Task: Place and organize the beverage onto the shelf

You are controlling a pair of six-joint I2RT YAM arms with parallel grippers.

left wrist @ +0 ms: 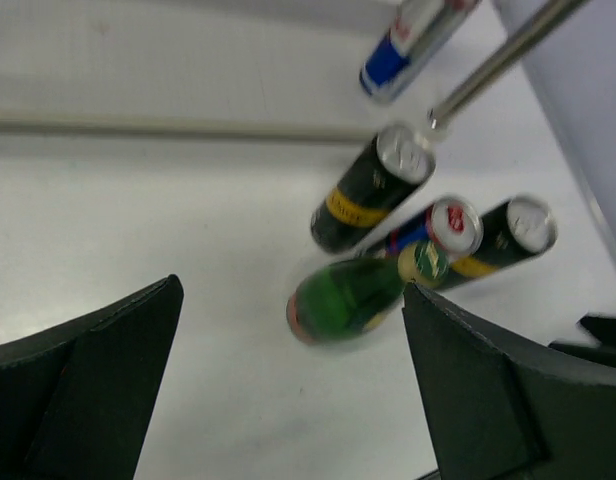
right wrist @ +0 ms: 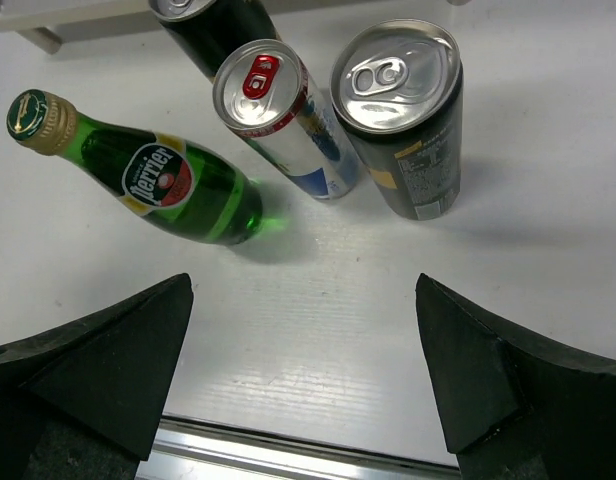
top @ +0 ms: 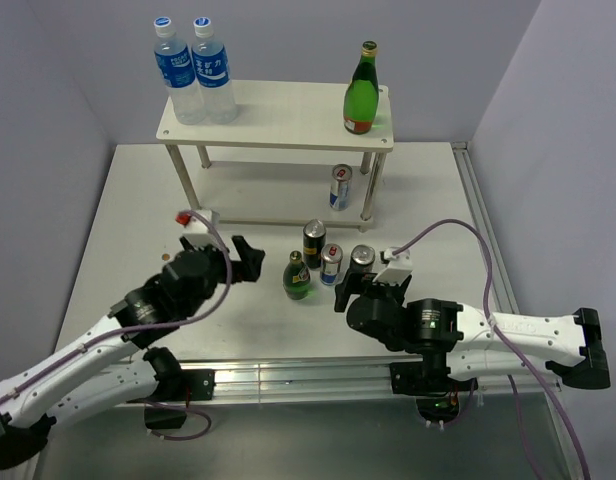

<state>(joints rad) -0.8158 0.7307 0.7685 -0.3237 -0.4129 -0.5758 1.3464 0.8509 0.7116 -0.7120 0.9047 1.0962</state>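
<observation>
White arm links [top: 78, 360] with black joints [top: 188, 275], lilac cables [top: 458, 222], matte black wedge-shaped fingers [right wrist: 98, 360]

A robotics lab: bare pale partition walls [top: 58, 100] enclose a white bench [top: 138, 220] with an aluminium rail [top: 308, 372] along its front.

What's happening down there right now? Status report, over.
Both open, empty: left gripper, right gripper. One green bottle and one slim can on shelf; four drinks on table. Two water bottles occupy shelf top's left end.
</observation>
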